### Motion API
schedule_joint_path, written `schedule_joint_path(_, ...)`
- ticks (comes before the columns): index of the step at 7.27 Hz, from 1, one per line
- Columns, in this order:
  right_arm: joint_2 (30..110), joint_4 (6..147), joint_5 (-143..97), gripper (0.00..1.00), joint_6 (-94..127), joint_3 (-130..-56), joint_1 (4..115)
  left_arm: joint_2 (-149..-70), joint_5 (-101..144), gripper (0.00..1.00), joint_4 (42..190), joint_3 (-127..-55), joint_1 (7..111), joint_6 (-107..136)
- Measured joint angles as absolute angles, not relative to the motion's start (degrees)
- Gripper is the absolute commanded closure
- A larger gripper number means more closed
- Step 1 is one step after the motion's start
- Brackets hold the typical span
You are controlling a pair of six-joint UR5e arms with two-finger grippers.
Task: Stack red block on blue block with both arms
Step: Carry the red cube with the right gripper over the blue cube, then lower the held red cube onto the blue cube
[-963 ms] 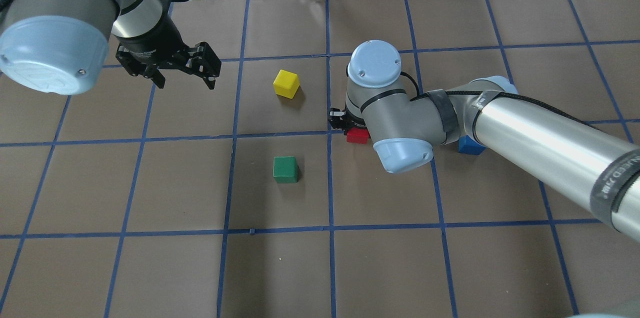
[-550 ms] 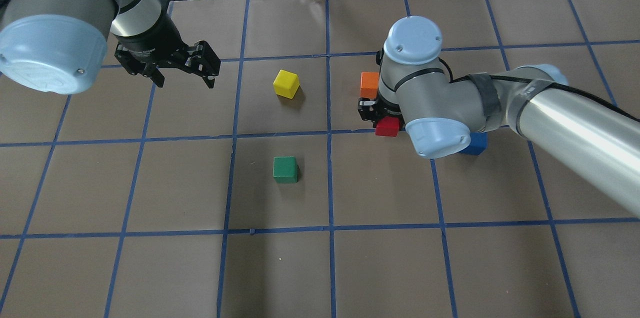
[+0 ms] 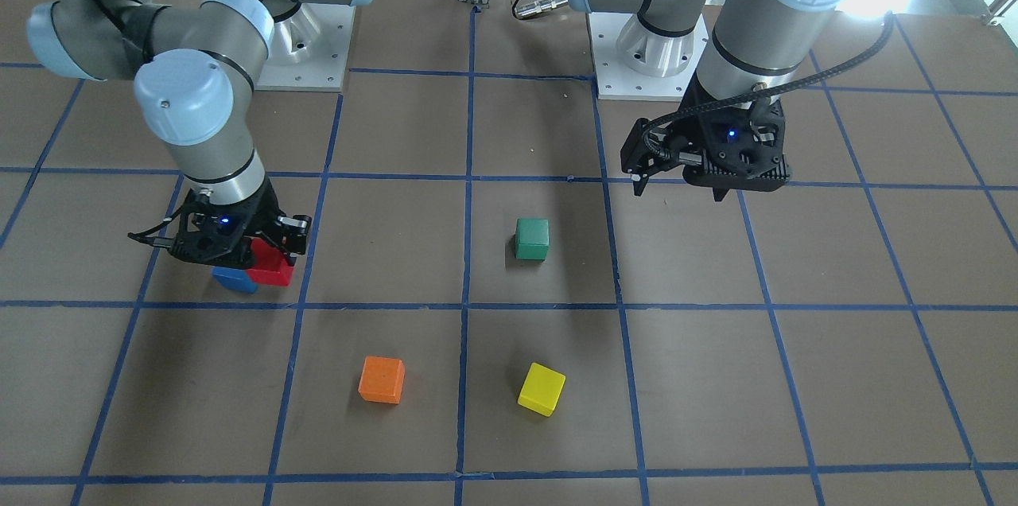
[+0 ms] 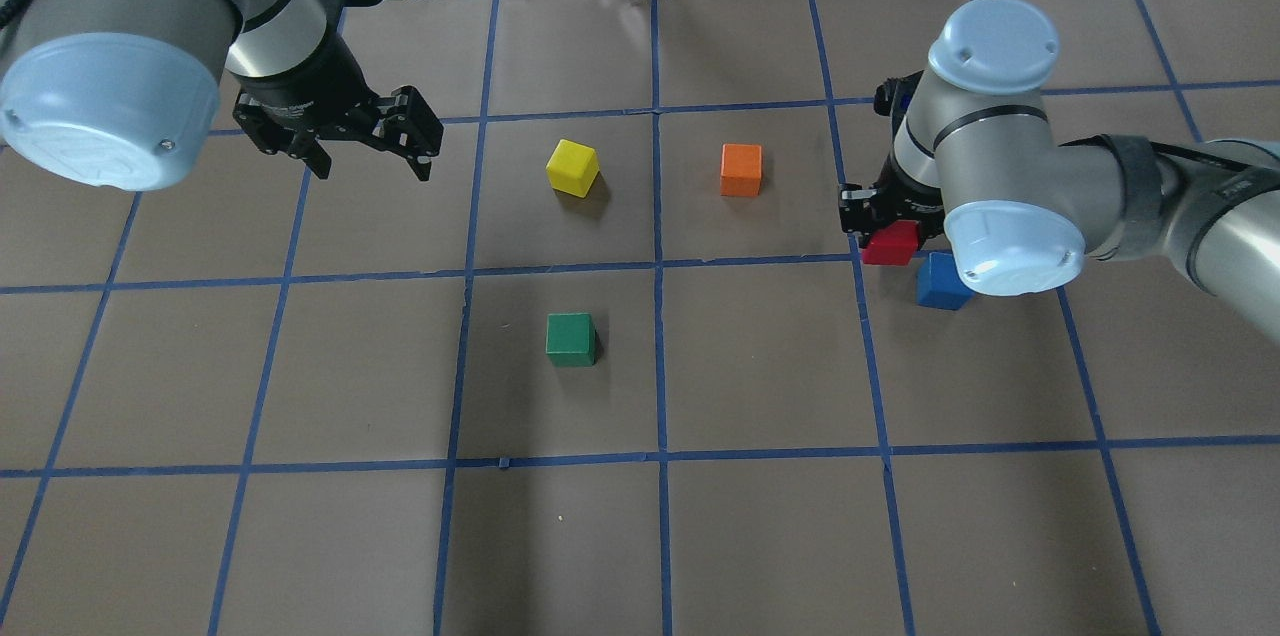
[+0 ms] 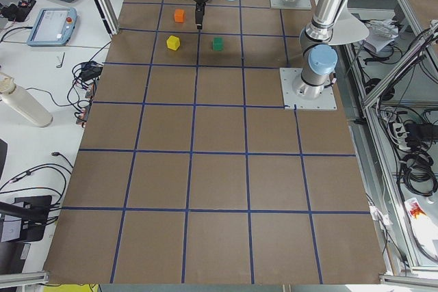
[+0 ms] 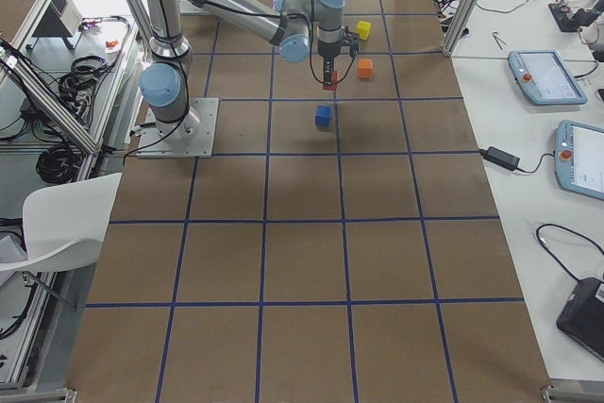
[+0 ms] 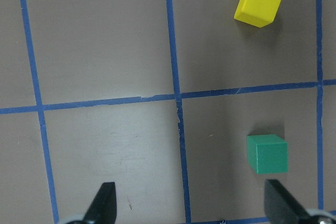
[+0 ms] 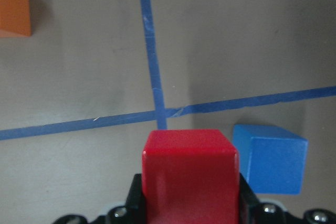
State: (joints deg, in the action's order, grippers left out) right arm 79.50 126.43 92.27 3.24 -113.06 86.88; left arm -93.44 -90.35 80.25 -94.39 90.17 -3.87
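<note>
While the feeds are up, quick status. Brown paper tabletop point(image 4: 760, 536) is gridded with blue tape lines point(image 4: 660, 366).

Left arm point(image 4: 110, 46) hangs over its own side, clear of every cube. Right arm point(image 4: 1010, 186) reaches out over its side of the grid.

Left tool point(image 4: 372, 166) is off the tabletop with its fingers spread wide and nothing between them; its wrist view confirms that. Right tool point(image 8: 191, 211) is clamped on the red block point(image 4: 892, 244), jaws against two opposite faces.

I see the red block lifted off the tabletop; the right side view shows a clear gap under it. It's not over the blue block point(image 4: 942, 282). From overhead it sits beside the blue one, offset toward table centre and slightly farther from the robot base, and the two aren't touching. The blue block sits flat on the tabletop, partly under the right arm's wrist joint from overhead. Right wrist view puts it below and to the right of the held cube.

Other cubes, all flat on the tabletop and well apart:
- orange block point(image 4: 741, 169), nearest to the right tool
- yellow block point(image 4: 573, 166), turned slightly off the grid
- green block point(image 4: 571, 338)

Writing: there's white print on the left tool's black collar point(image 4: 290, 101), but it's too small for me to read.
</note>
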Motion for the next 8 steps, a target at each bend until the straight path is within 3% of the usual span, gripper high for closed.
schedule_joint_path(8,80.20,128.18,94.58,0.89,-2.28,-116.87,81.94,-93.67,-90.26,0.00,80.16,-94.34,90.18,-3.87)
